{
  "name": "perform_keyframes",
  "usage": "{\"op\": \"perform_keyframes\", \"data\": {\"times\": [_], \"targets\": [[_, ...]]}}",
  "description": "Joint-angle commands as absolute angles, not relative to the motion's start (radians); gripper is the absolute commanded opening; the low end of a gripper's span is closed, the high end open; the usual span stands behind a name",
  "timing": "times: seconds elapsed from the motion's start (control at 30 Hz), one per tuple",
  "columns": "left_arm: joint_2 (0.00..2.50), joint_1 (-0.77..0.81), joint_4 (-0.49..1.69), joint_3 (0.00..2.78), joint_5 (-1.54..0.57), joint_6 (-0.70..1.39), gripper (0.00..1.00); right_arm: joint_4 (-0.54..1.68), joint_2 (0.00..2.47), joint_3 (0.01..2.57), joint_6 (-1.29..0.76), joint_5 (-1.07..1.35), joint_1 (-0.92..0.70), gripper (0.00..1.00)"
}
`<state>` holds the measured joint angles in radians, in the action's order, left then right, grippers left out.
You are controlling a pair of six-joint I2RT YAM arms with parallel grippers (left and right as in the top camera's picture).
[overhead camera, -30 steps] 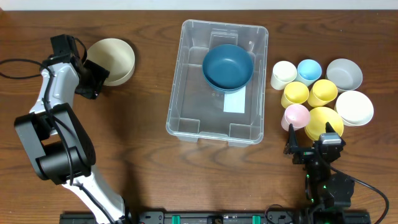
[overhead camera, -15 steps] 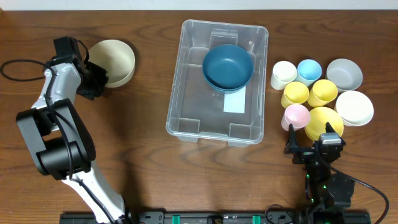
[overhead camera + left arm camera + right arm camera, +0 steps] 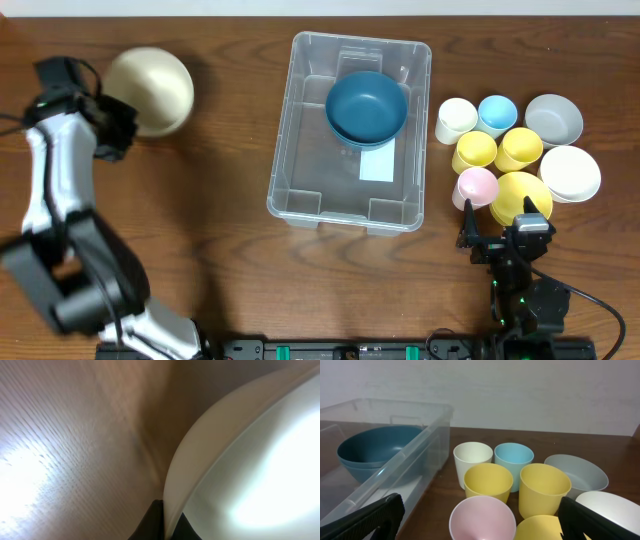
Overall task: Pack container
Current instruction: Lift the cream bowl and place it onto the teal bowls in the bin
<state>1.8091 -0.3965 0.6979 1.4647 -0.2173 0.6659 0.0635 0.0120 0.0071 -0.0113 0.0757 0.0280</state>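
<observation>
The container (image 3: 283, 130) is a large clear bin in the middle of the table, with two stacked dark blue bowls (image 3: 366, 105) in its far half. A cream bowl (image 3: 152, 88) is at the far left, held with its open side facing up. My left gripper (image 3: 121, 122) is shut on its rim. In the left wrist view the dark fingertips (image 3: 157, 522) pinch the bowl's edge (image 3: 175, 490) above the wood. My right gripper (image 3: 498, 235) stands open at the front right, just short of a pink cup (image 3: 482, 517). The bin's wall (image 3: 405, 460) shows at the left of the right wrist view.
Right of the bin stand a white cup (image 3: 456, 120), a light blue cup (image 3: 497, 113), two yellow cups (image 3: 474, 152), a grey bowl (image 3: 553, 120), a white bowl (image 3: 569, 172) and a yellow bowl (image 3: 518, 192). A white label (image 3: 377, 165) lies on the bin's base.
My left gripper closed on the cream bowl's rim. The arm then swung left, carrying the bowl left and lifting it off the table. The right arm has not moved.
</observation>
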Motion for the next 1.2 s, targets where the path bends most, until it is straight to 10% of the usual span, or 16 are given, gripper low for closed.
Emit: {"op": "perform_keyframes", "data": {"times": [0.0, 0.63, 1.17], "targets": [[1.626, -0.371, 0.694, 1.478, -0.228, 0.570, 0.06, 0.066, 0.007, 0.006, -0.022, 0.083, 0.034, 0.99], [1.504, 0.281, 0.443, 1.478, -0.223, 0.393, 0.06, 0.066, 0.007, 0.006, -0.021, 0.083, 0.034, 0.99], [1.817, 0.428, 0.263, 1.478, -0.106, 0.397, 0.06, 0.066, 0.007, 0.006, -0.021, 0.083, 0.034, 0.99]]}}
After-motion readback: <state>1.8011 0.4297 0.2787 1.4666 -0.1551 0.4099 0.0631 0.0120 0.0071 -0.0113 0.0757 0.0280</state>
